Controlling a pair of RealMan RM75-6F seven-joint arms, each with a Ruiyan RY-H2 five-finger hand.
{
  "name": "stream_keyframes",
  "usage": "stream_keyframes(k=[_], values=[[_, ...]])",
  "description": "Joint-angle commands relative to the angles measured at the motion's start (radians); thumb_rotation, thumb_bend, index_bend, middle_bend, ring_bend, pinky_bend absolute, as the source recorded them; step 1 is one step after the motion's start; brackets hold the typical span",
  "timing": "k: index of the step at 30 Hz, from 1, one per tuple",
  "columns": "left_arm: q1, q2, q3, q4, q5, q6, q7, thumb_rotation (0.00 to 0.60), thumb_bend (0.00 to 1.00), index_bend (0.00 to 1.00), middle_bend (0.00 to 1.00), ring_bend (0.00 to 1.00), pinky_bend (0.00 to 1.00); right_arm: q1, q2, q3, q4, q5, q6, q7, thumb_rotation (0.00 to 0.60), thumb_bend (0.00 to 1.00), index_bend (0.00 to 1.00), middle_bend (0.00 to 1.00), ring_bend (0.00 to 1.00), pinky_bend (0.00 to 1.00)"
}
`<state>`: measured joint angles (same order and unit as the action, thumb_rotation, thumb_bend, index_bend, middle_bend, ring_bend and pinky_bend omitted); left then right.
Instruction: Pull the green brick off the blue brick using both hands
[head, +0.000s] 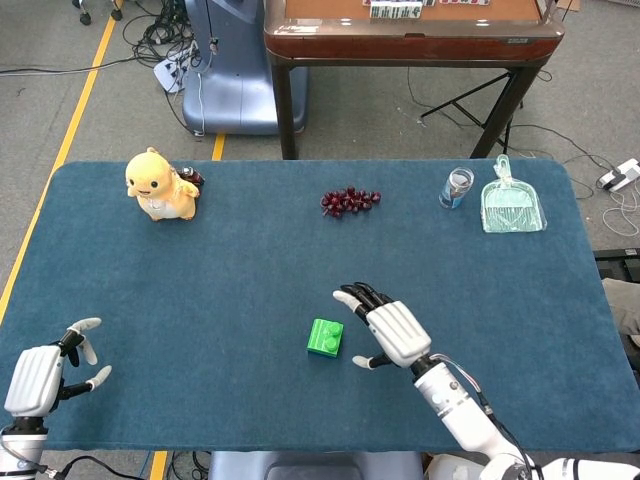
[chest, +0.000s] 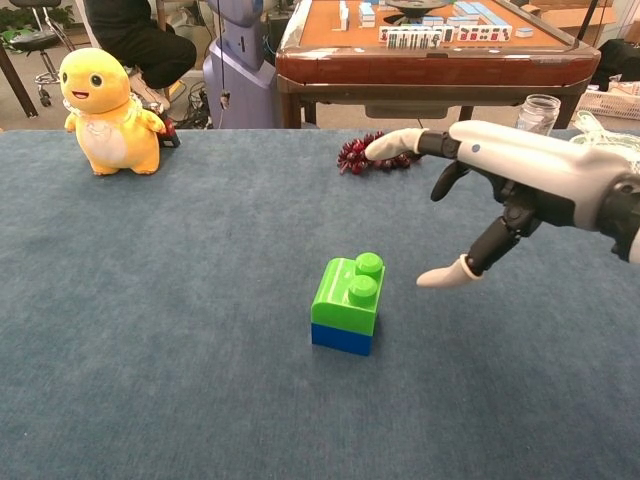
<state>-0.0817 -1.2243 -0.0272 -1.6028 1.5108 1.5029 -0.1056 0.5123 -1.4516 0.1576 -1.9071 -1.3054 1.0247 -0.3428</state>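
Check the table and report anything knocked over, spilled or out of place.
Nothing stands out. The green brick sits squarely on the blue brick; the yellow plush toy and clear glass jar stand upright, and the dark red grape bunch lies together. The right hand hovers open beside the bricks.

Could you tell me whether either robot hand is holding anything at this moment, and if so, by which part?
Nothing is held. The right robot hand is open beside the green brick without touching it; the left robot hand is open near the table's edge.
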Motion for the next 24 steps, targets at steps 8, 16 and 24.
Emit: stream_keyframes(k=[8, 16, 24], values=[[-0.001, -0.008, 0.000, 0.001, 0.004, -0.002, 0.000, 0.600, 0.21, 0.33, 0.61, 0.62, 0.76, 0.065, -0.076, 0.004, 0.037, 0.075, -0.018, -0.103, 0.600, 0.00, 0.10, 0.08, 0.03, 0.21], [0.001, -0.012, 0.001, 0.005, 0.005, -0.003, -0.004, 0.600, 0.21, 0.33, 0.61, 0.62, 0.76, 0.102, -0.126, -0.004, 0.067, 0.143, -0.025, -0.159, 0.600, 0.00, 0.08, 0.04, 0.00, 0.19], [0.004, -0.017, 0.005, 0.009, 0.003, -0.007, -0.017, 0.600, 0.21, 0.34, 0.61, 0.62, 0.76, 0.140, -0.186, -0.004, 0.126, 0.186, -0.042, -0.160, 0.600, 0.00, 0.08, 0.03, 0.00, 0.19]])
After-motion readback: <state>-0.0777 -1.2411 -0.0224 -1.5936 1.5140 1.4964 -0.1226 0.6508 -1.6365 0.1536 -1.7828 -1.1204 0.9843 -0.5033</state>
